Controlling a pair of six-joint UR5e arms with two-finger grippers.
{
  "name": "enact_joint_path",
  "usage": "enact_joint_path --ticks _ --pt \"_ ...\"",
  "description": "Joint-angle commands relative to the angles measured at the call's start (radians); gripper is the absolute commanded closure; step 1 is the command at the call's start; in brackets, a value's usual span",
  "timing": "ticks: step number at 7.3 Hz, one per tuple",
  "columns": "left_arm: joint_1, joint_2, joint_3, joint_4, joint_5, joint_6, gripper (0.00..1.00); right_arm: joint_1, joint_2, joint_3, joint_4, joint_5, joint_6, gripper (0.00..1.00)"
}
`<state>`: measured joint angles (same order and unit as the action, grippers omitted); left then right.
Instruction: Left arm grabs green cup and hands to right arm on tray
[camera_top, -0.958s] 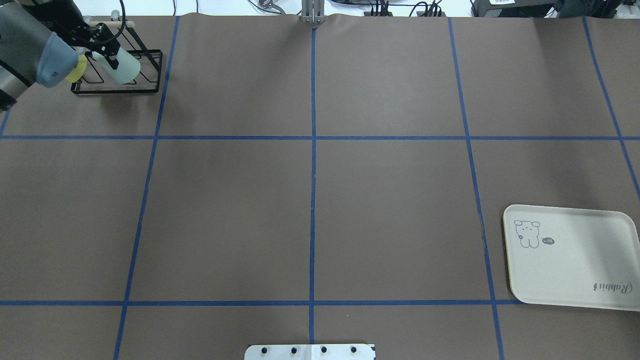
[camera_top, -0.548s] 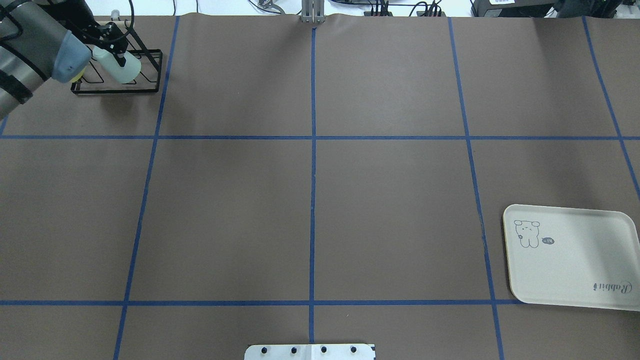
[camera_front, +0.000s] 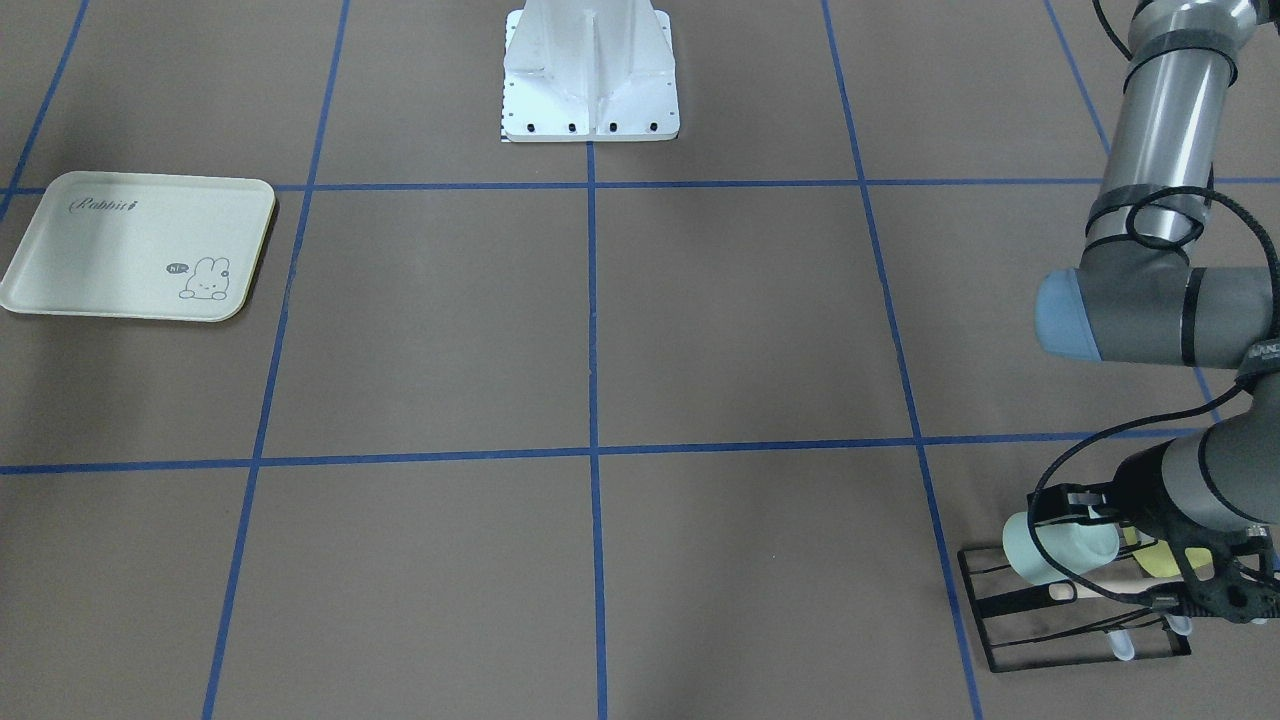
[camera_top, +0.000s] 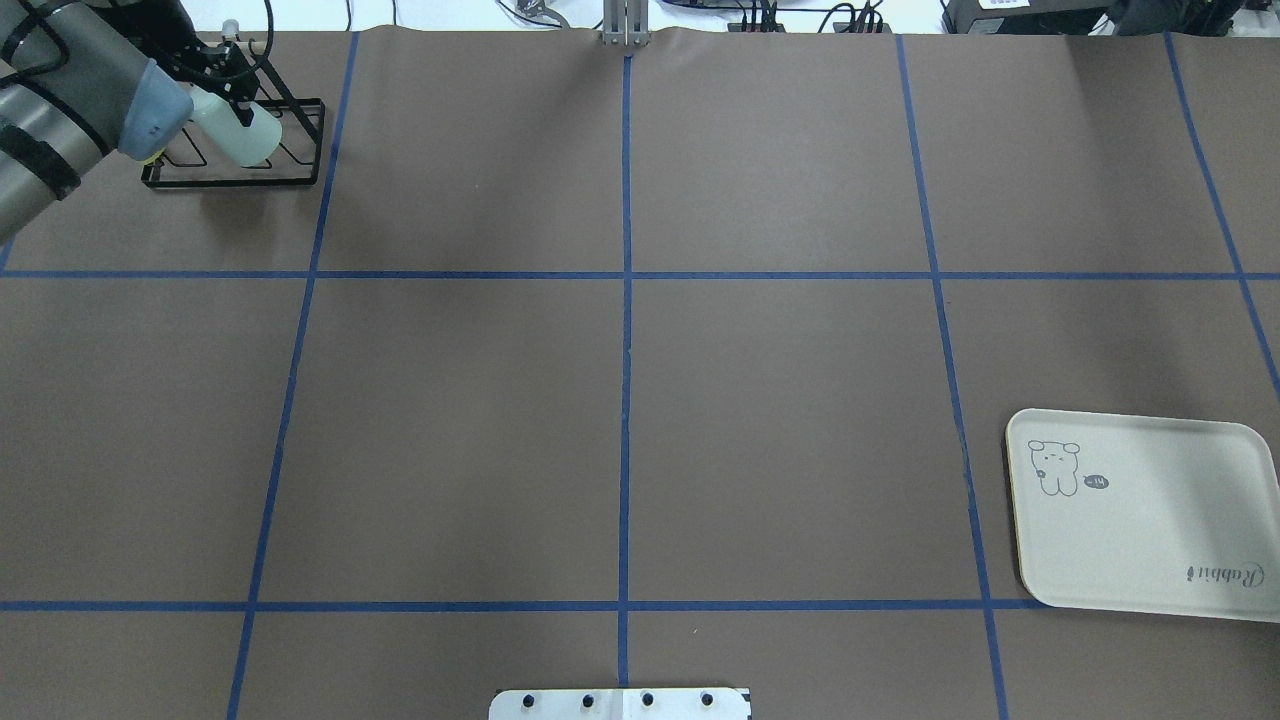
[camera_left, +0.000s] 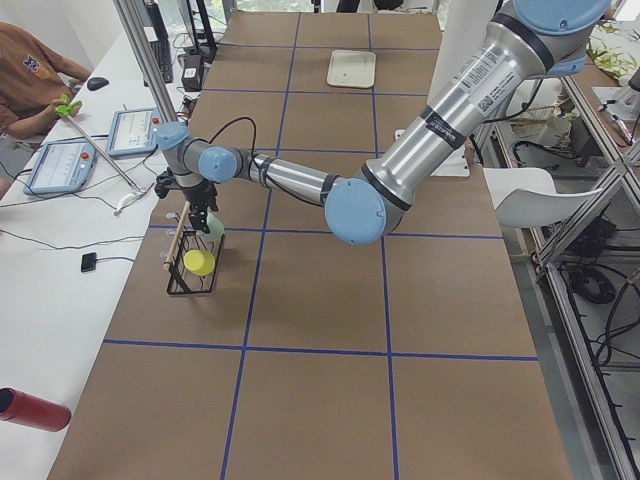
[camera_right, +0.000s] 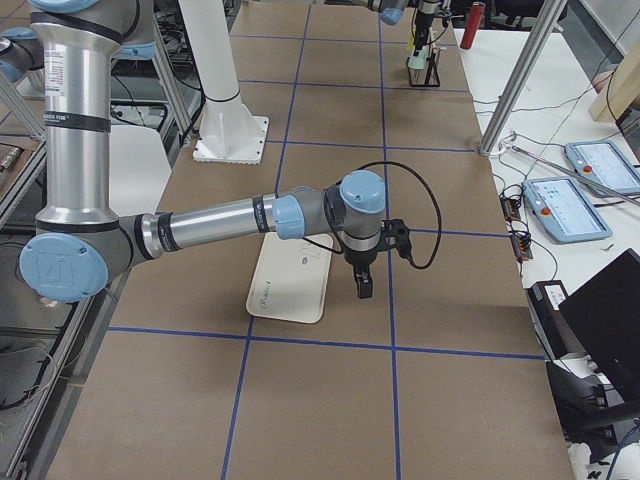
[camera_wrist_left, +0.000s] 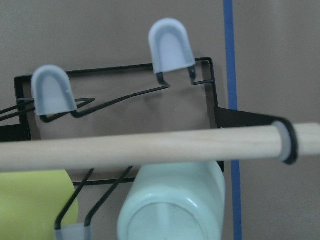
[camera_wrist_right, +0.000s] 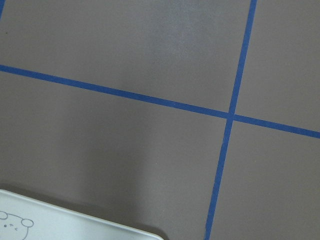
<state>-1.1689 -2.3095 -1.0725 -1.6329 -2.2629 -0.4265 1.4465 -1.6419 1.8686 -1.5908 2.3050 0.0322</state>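
The pale mint-green cup (camera_top: 246, 140) lies on its side in a black wire rack (camera_top: 235, 182) at the far left of the table; it also shows in the front view (camera_front: 1048, 552) and at the bottom of the left wrist view (camera_wrist_left: 172, 210), under a wooden dowel (camera_wrist_left: 150, 146). My left gripper (camera_top: 240, 108) is at the cup, and its jaws look open with a finger over the cup's side. My right gripper (camera_right: 361, 288) points down beside the cream tray (camera_right: 290, 280); I cannot tell whether it is open or shut. The tray (camera_top: 1150, 520) holds nothing.
A yellow-green cup (camera_front: 1160, 560) lies in the same rack, next to the green one, under my left wrist. The robot's white base (camera_front: 590, 70) stands at the table's near middle edge. Blue tape lines cross the brown table.
My left arm has moved further back over the rack and lower toward the green cup. The cup stays in the rack. The tray has not moved.
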Motion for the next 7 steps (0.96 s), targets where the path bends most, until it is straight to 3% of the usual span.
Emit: enact_joint_path --ticks 1,6,7 --pt "0.000 -0.010 0.008 -0.005 0.005 0.000 0.11 0.000 -0.004 0.003 0.000 -0.001 0.000 0.00" --pt "0.000 -0.017 0.028 -0.050 0.040 0.000 0.20 0.000 -0.006 -0.003 -0.001 -0.001 0.000 0.00" --pt "0.000 -0.018 0.028 -0.050 0.040 0.000 0.31 0.000 -0.006 -0.005 -0.001 -0.001 0.000 0.00"
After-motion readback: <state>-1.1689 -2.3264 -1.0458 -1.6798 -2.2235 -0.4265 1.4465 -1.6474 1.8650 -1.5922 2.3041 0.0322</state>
